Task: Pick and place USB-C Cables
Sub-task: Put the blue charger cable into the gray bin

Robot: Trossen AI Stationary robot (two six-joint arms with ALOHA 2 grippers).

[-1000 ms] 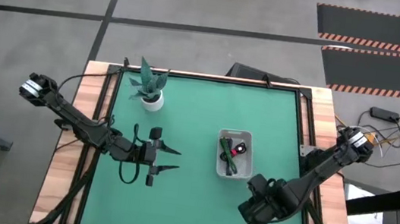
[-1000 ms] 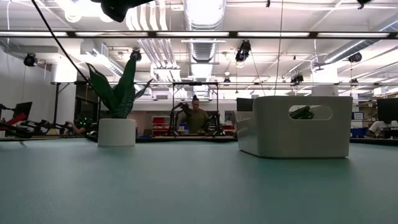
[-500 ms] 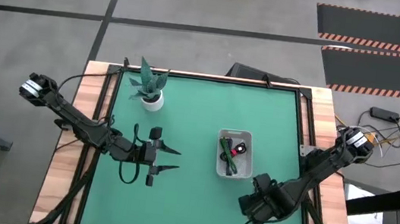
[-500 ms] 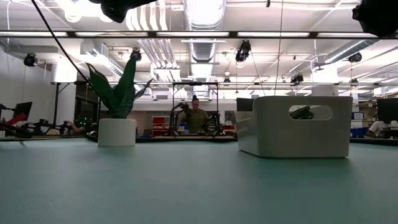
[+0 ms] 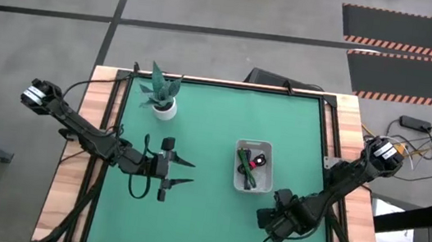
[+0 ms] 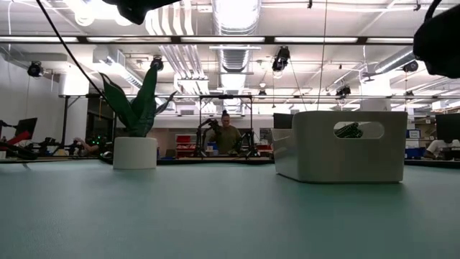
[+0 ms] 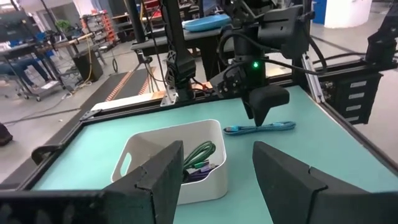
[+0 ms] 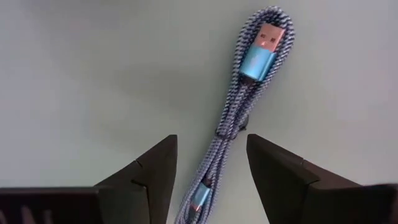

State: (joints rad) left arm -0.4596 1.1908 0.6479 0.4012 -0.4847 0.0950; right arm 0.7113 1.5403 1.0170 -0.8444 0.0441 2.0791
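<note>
**A:** Where is the teal cable (image 8: 231,118)?

**B:** It is lying flat on the green worktop (image 5: 216,121), folded into a long thin bundle. The right gripper (image 8: 208,163) is hanging right over it, pointing down. Its two dark fingers are standing apart, one on each side of the bundle, and they are not touching it.

**A:** Can you see that from the other arm too?

**B:** Yes. In the left wrist view the teal cable (image 7: 260,128) is lying just under the tip of the right gripper (image 7: 264,109), a little way from the white tray (image 7: 149,155).

**A:** What is sitting in the tray?

**B:** From above, the white tray (image 5: 236,176) is holding a green cable (image 5: 247,177) and a black and red cable (image 5: 257,160). A dark one is tucked under the green one, but it is hard to see well.

**A:** And the left gripper (image 5: 184,172)?

**B:** It is waiting over the worktop, well left of the tray, with its fingers partly open and holding nothing.

**A:** Anything else there?

**B:** A small potted plant (image 5: 162,94) is standing near the far left corner.
</note>
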